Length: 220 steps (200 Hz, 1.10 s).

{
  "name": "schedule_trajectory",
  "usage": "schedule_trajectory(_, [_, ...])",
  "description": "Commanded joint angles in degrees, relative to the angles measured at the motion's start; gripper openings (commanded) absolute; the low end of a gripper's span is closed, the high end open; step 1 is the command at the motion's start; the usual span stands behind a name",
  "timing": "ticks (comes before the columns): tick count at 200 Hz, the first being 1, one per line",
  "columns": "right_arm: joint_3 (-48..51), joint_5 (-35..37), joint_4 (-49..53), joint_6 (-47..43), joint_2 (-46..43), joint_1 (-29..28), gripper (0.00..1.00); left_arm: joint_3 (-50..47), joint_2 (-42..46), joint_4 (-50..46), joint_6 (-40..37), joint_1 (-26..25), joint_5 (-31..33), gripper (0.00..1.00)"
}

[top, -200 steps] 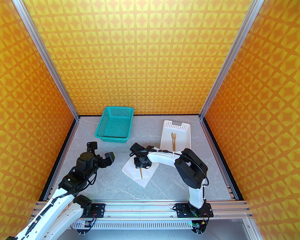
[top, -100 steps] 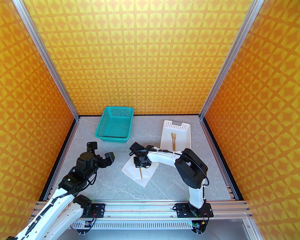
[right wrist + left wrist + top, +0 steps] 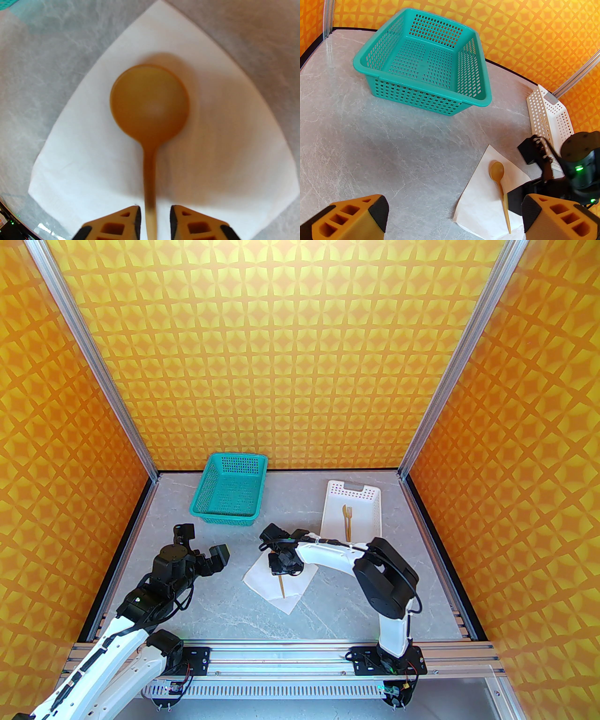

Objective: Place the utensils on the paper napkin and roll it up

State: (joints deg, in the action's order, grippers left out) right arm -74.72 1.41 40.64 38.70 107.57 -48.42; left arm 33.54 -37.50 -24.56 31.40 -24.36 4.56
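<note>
Right gripper (image 3: 154,218) stood slightly parted over the paper napkin (image 3: 82,152), its two fingertips on either side of the spoon's (image 3: 150,103) thin handle with a sliver of gap on each side, so it was not clamping it. From the fingertips the spoon ran to 12 o'clock in the wrist view, bowl up, lying flat on the napkin. From above, the handle end poked out at 6 o'clock beneath that gripper. The fork (image 3: 348,516) lay inside the white basket (image 3: 370,516), at about 1 o'clock from the right gripper. Left gripper (image 3: 201,544) hung wide open and empty at 9 o'clock of the napkin, well apart, with the teal basket (image 3: 236,456) at its 12 o'clock.
</note>
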Motion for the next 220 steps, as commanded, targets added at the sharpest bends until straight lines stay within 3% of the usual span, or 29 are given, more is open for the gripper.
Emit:
schedule_trajectory(1, [-2.03, 2.61, 2.52, -1.37, -4.93, -0.03, 0.34, 2.13, 1.10, -1.37, -0.72, 0.53, -0.69, 0.99])
schedule_trajectory(71, [0.33, 3.37, 4.55, -5.48, -16.78, 7.99, 0.42, 5.63, 2.24, -3.13, -2.86, 0.54, -0.70, 0.99])
schedule_trajectory(135, [2.91, -0.51, 8.33, -11.34, -25.92, 22.03, 0.52, 8.72, 7.35, -2.40, -8.97, 0.45, -5.55, 0.99])
schedule_trajectory(176, [1.40, -6.93, 10.27, -16.31, -25.73, 32.17, 0.56, 8.70, 11.06, 1.48, -14.02, 0.45, -10.98, 0.99])
schedule_trajectory(220, [-2.29, -9.90, 11.55, -21.81, -18.98, 40.90, 0.55, 8.56, 13.58, 3.15, -16.41, 0.48, -12.65, 0.99])
